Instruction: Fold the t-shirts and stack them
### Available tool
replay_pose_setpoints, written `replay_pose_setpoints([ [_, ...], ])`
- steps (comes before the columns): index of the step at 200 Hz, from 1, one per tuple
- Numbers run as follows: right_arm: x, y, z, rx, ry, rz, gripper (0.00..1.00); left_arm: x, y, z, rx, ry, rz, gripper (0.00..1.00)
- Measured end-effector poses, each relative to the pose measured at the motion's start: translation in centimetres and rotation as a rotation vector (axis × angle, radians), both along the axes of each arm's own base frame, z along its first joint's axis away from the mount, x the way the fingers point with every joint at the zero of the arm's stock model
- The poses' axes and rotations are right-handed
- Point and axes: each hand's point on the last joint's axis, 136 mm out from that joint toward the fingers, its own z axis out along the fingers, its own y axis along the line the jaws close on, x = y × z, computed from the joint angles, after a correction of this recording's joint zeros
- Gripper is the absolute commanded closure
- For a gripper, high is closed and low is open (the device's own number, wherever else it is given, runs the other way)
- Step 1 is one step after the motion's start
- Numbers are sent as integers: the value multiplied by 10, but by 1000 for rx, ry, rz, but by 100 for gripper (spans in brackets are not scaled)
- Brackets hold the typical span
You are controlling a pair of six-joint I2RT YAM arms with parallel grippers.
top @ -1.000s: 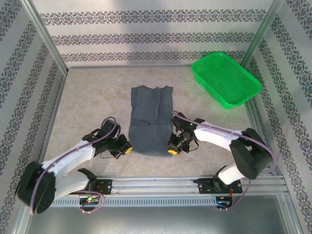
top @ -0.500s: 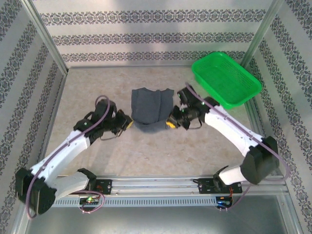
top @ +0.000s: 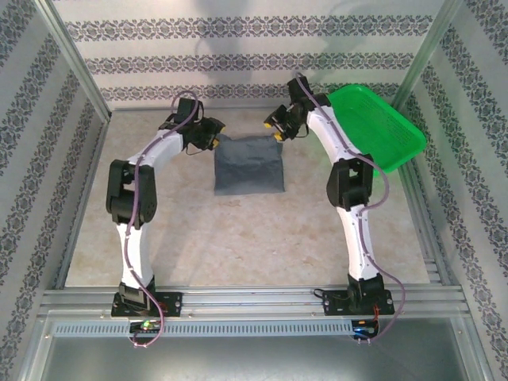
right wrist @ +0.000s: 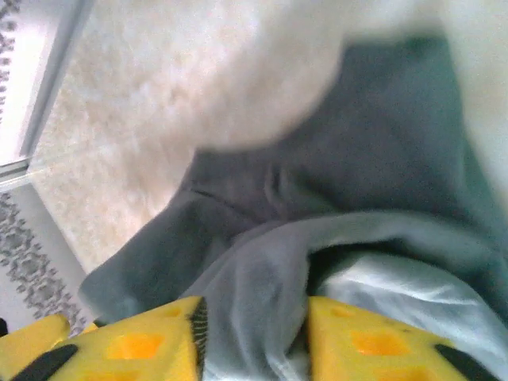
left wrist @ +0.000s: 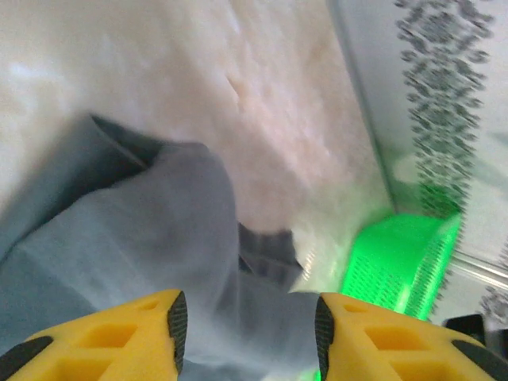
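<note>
A dark slate-grey t-shirt (top: 248, 165) lies folded in half on the table as a squarish pad, its fold edge nearest the arms. My left gripper (top: 216, 135) hovers at the shirt's far left corner and my right gripper (top: 273, 129) at its far right corner. In the left wrist view the yellow fingers of the left gripper (left wrist: 250, 329) stand wide apart over the t-shirt (left wrist: 159, 230). In the right wrist view the right gripper (right wrist: 254, 337) has its jaws apart, with a loose ridge of the t-shirt (right wrist: 357, 175) lying between them.
A bright green mesh basket (top: 381, 131) sits at the far right, close beside the right arm, and the same basket (left wrist: 397, 254) shows in the left wrist view. Patterned walls enclose the table on three sides. Bare tabletop (top: 238, 238) lies between the shirt and the arm bases.
Both arms swept from the near hem to the far edge, carrying the fabric over so the shirt is now folded in half. Both pairs of jaws have come apart.
</note>
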Motion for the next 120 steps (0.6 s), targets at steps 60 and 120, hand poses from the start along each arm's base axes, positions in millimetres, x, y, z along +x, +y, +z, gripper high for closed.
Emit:
replay_pose_setpoints([
  [60, -85, -29, 44, -116, -18, 125, 53, -124, -12, 25, 36, 34, -29, 46],
  [120, -228, -57, 46, -29, -189, 70, 47, -242, -108, -17, 8, 65, -85, 38],
])
